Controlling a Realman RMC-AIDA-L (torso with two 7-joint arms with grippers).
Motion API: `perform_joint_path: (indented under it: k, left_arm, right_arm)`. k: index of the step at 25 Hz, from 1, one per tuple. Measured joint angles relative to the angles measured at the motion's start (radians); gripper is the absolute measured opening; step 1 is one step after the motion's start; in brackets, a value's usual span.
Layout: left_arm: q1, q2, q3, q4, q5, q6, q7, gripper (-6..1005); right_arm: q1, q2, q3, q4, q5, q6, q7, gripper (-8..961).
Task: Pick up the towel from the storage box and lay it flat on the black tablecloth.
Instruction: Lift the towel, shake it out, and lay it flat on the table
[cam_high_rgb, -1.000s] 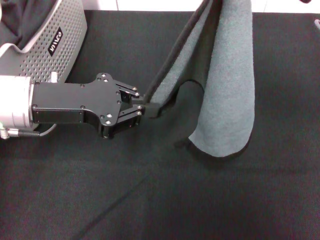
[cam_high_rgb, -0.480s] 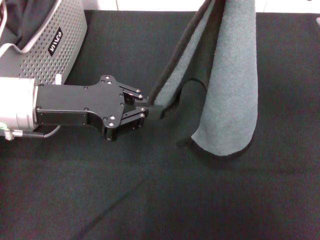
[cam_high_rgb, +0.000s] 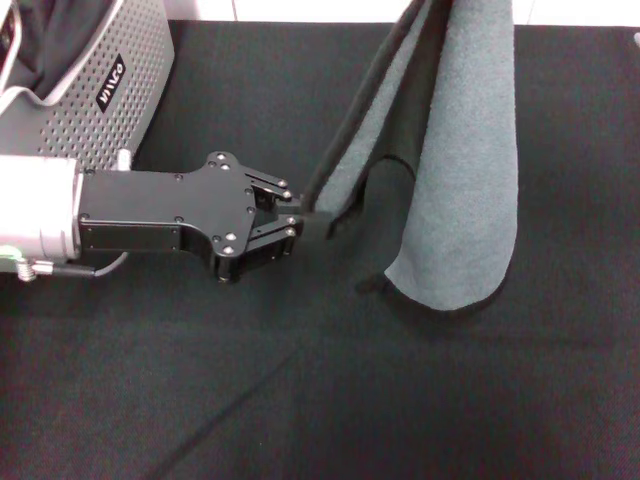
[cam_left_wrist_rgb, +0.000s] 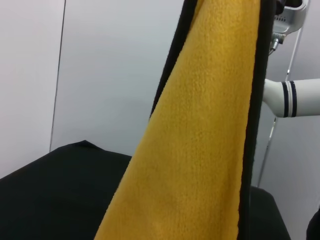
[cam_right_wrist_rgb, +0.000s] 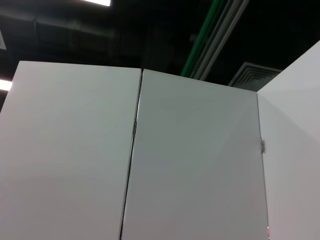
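**Mia:** Head view shows the soft grey-green terry towel with the thin black edge (cam_high_rgb: 455, 150) hanging down over the big plain black tablecloth (cam_high_rgb: 330, 400). It is out of the light grey storage box with the little holes (cam_high_rgb: 95, 85), which sits at the far left corner of the worktop.

**Ben:** Who is holding it?

**Mia:** The top of the towel goes up past the far edge, out of sight. The right arm shows in the left wrist view, and its gripper holds the top. The left gripper (cam_high_rgb: 308, 217) is well above the table, near the middle of the worktop. Its jaws are pinched tight on the towel's loose bottom corner.

**Ben:** Does the towel touch the cloth yet?

**Mia:** The other bottom corner hangs very close to it. I cannot tell if it touches.

**Ben:** So what is the good way to do this bit?

**Mia:** I think the left gripper should pull its corner sideways, toward the left edge, to stretch the bottom edge out straight. It should hold tight and go slowly. Then the top can come down softly, so no fold gets trapped under the towel.
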Motion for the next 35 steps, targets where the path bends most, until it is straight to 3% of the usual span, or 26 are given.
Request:
perform_joint_path:
  k: [25,35]
  left_arm:
    - [-0.026,0.000,-0.001,-0.088,-0.028,-0.001,0.020,80]
    - [-0.026,0.005,-0.005,-0.088,-0.028,0.021,0.011,19]
  right_arm:
    - [-0.010,0.001,0.002,0.012,0.005,-0.012,-0.004,28]
    - [-0.053,0.000,0.009,0.014,0.007,-0.018,0.001,30]
